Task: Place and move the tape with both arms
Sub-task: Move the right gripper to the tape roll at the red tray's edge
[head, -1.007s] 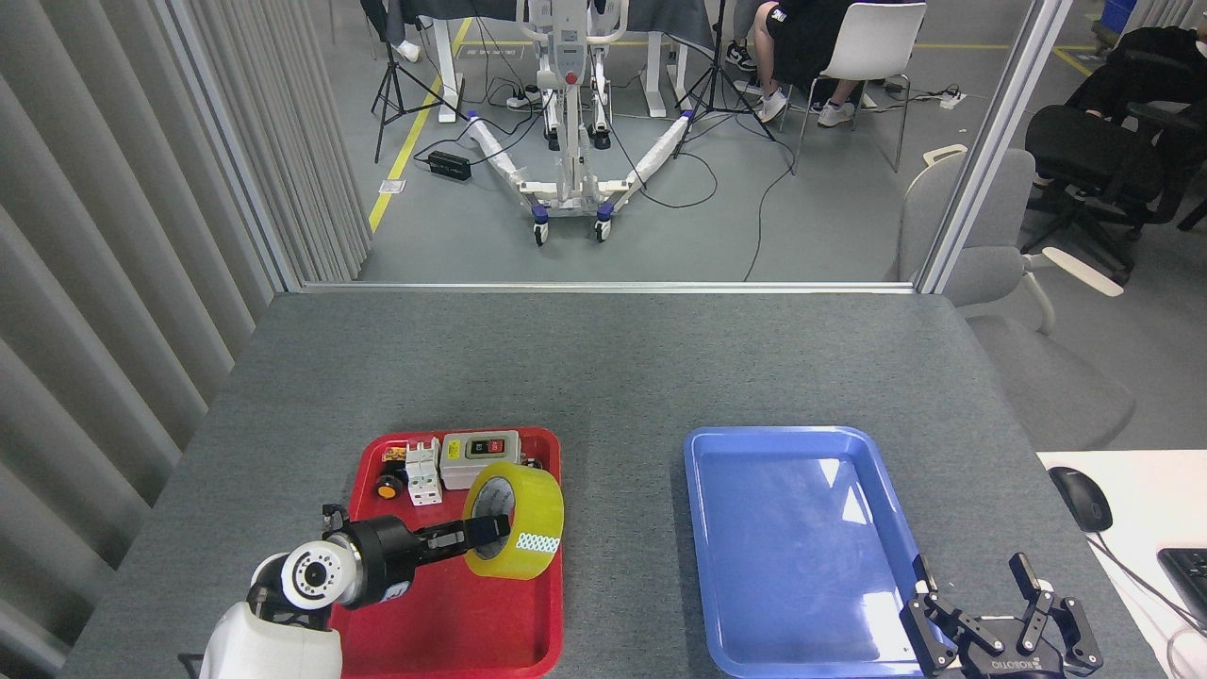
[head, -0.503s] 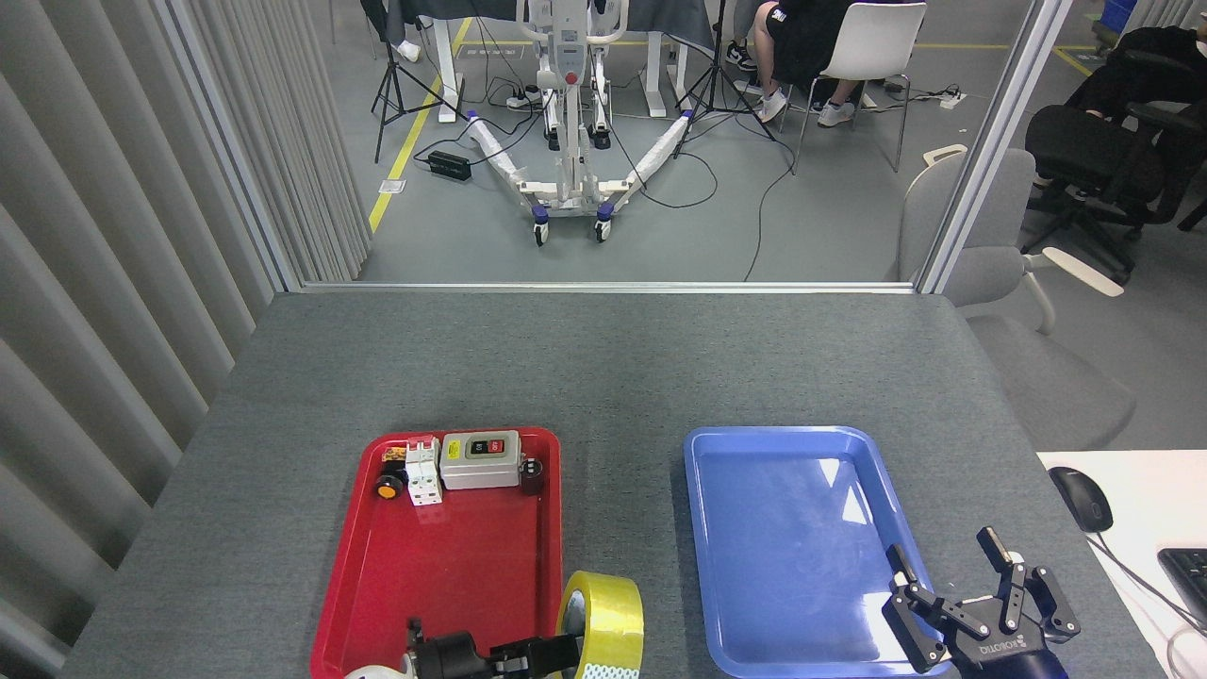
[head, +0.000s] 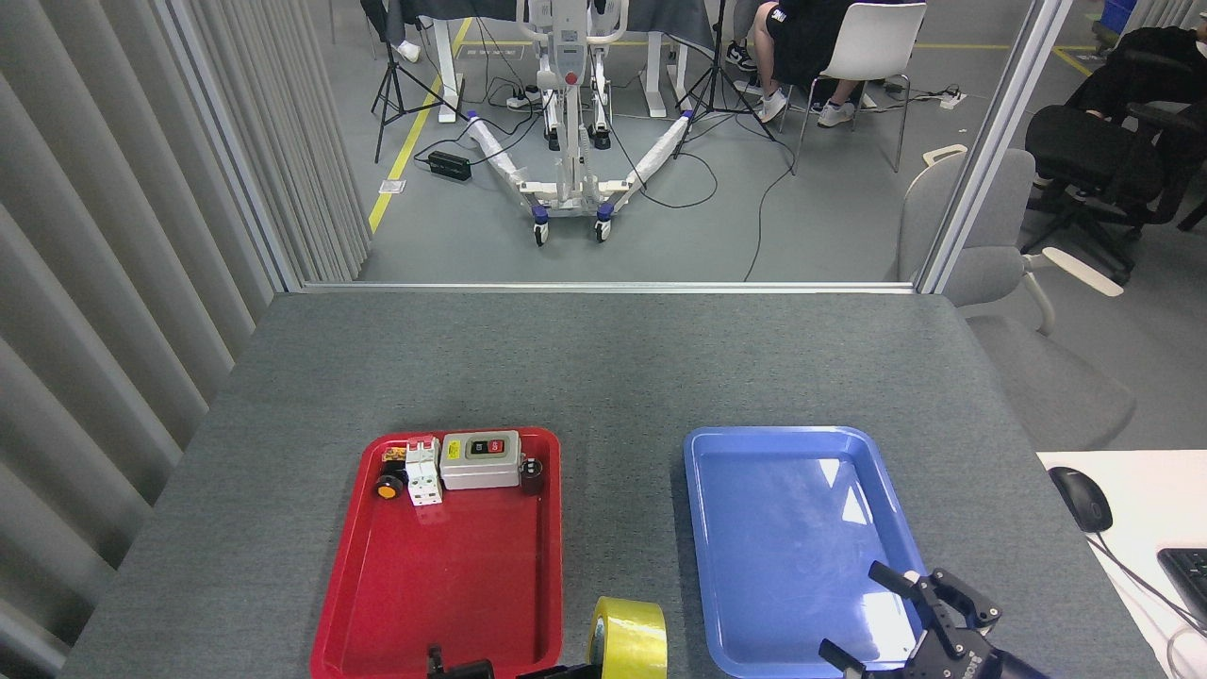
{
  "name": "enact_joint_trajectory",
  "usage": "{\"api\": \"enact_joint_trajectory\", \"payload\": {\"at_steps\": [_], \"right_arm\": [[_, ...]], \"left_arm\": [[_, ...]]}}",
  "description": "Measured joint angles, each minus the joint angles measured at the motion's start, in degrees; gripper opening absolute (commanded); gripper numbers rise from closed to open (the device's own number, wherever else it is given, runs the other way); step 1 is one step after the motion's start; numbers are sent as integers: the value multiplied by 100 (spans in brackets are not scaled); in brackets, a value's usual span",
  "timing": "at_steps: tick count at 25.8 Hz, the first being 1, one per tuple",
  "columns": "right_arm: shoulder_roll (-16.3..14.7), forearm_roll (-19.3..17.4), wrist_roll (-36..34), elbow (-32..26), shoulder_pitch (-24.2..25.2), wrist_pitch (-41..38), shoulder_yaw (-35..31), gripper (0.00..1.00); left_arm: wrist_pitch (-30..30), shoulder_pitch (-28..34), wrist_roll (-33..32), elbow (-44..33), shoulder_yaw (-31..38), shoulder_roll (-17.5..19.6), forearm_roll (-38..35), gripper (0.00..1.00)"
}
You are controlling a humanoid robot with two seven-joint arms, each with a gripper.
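Since a second ago the left claw has dragged the tape out of the red tray and toward me; the roll now stands on edge at the bottom of the view, over the grey table in the gap between the red tray and the blue tray. Left claw is nearly out of frame: only dark bits show beside the roll, so I can't tell from this frame if it is clamped on the tape, though the roll standing on edge suggests it is. Right claw has swung in from the right and tilted left, fingers spread apart, empty, over the near corner of the blue tray. My read: pickup done, this is the handover setup, the right side reaching to take the roll. Risk is the roll sitting at the frame edge, so alignment is hard to check. Switch box, breaker and orange button at the back of the red tray are unmoved.
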Motion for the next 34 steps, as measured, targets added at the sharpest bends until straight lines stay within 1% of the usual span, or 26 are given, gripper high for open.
{"api": "enact_joint_trajectory", "payload": {"at_steps": [1,3,5,9,11,13,18,22,24,26,31,34], "right_arm": [[-135,-21,-53,-43,-93,86,303,99],[-276,-26,-116,-100,-275,197,797,99],[-232,111,-136,-121,-492,263,1165,99],[225,679,-137,-98,-732,301,1482,98],[455,860,-152,-89,-783,249,1533,98],[662,957,-146,-57,-856,167,1554,97],[1156,1017,55,206,-1124,-131,1568,95],[1436,1029,163,414,-1310,-194,1669,94],[1539,1028,186,540,-1409,-194,1791,92],[1623,1015,197,628,-1494,-158,1868,87],[1780,996,213,724,-1631,-156,1983,80],[1875,990,227,825,-1742,-151,2020,73]], "left_arm": [[0,25,-35,-19,-3,1,35,0],[0,66,-112,-55,-3,7,126,0],[-19,96,-199,-93,2,11,196,0],[-33,115,-246,-144,33,15,249,0],[-38,119,-250,-151,45,16,251,0],[-43,123,-250,-155,59,16,253,0],[-59,131,-261,-159,116,20,259,0],[-125,138,-270,-159,139,30,261,0],[-163,142,-270,-159,162,32,261,0],[-183,145,-270,-158,188,33,261,0],[-198,147,-270,-154,222,34,261,0],[-204,147,-270,-150,227,34,261,0]]}}
